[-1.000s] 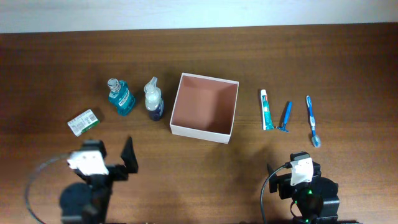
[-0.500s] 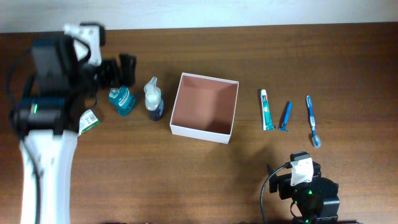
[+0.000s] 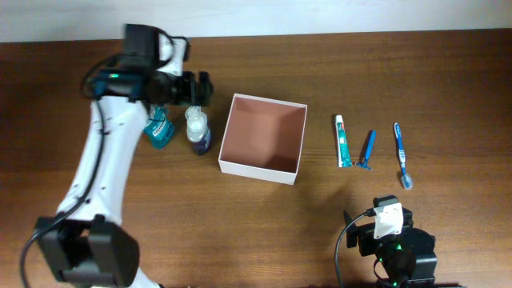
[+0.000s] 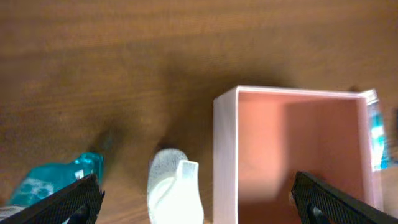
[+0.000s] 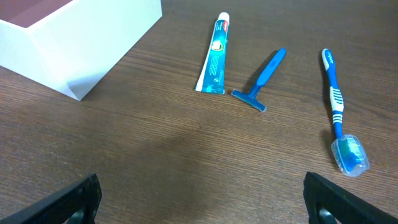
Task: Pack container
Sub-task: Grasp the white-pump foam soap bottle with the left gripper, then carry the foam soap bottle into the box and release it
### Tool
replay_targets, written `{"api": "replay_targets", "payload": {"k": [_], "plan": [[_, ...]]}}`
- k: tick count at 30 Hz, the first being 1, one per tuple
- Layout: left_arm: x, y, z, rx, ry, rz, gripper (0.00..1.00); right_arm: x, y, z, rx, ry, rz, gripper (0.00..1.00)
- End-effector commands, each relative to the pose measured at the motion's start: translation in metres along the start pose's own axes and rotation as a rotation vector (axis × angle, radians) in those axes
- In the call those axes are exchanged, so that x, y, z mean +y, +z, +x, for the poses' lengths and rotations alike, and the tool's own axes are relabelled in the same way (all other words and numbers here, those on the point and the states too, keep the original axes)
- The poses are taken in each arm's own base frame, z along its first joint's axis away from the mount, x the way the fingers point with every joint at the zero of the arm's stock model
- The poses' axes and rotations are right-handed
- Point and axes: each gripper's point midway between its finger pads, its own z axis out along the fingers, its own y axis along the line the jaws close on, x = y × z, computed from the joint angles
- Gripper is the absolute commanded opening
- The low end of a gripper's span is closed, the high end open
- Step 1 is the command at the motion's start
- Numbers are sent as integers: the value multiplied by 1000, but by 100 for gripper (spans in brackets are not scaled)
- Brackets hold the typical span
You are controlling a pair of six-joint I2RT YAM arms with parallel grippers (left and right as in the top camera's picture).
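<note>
At the centre of the wooden table (image 3: 240, 232): the container (image 3: 258, 170), square, lidless, white outside, reddish-brown within, nothing in it. Packing judged not yet begun.

Left of the container, just beside its wall: one spray bottle (image 3: 197, 130), pale head, dark body. Next to it on the left: one teal mouthwash bottle (image 3: 158, 130).

Right of the container, apart from it: one toothpaste tube (image 3: 342, 142), one blue razor (image 3: 368, 150), one blue-and-white toothbrush (image 3: 402, 154), in a row, none touching, each lying lengthwise from near to far. Judged laid out singly so that fingers could close across one without catching its neighbour.

Far left: left gripper (image 3: 198, 89), fingers spread wide, nothing between them, hovering over the far side of the spray bottle. Its wrist camera looked down on the bottle's head and the container's left wall; judged lined up to take that bottle, the item closest to the box.

Near right: right gripper (image 5: 200, 179), fingers likewise wide and empty, low over the table, facing the three right-hand items; judged idle.
</note>
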Motion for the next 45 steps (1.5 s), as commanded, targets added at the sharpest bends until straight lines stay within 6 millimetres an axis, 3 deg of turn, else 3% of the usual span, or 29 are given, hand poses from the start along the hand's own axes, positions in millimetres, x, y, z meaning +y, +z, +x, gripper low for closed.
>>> {"api": "replay_targets", "payload": {"k": [1, 5, 6, 9, 15, 19, 22, 27, 31, 34, 38, 41, 45], "plan": [[14, 21, 9, 56, 18, -146, 99, -1, 0, 1, -2, 9, 6, 99], [17, 52, 39, 188, -62, -159, 89, -1, 0, 1, -2, 9, 6, 99], [19, 58, 44, 214, -70, -163, 83, -1, 0, 1, -2, 9, 6, 99], [21, 68, 56, 263, -75, -169, 77, -1, 0, 1, -2, 9, 6, 98], [22, 70, 65, 301, -103, -177, 60, -1, 0, 1, -2, 9, 6, 99], [22, 70, 68, 312, -103, -178, 58, -1, 0, 1, -2, 9, 6, 99], [23, 70, 72, 327, -105, -180, 50, -1, 0, 1, -2, 9, 6, 99], [23, 70, 75, 338, -105, -182, 21, -1, 0, 1, -2, 9, 6, 99], [22, 66, 75, 346, -106, -183, 12, -1, 0, 1, -2, 9, 6, 99], [19, 52, 60, 323, -103, -180, 13, -1, 0, 1, -2, 9, 6, 99], [5, 8, 22, 251, -85, -166, 13, -1, 0, 1, -2, 9, 6, 99], [-16, -30, -7, 168, -42, -142, 8, -1, 0, 1, -2, 9, 6, 99], [-55, -61, -24, 94, 26, -95, 2, -1, 0, 1, -2, 9, 6, 99]]}}
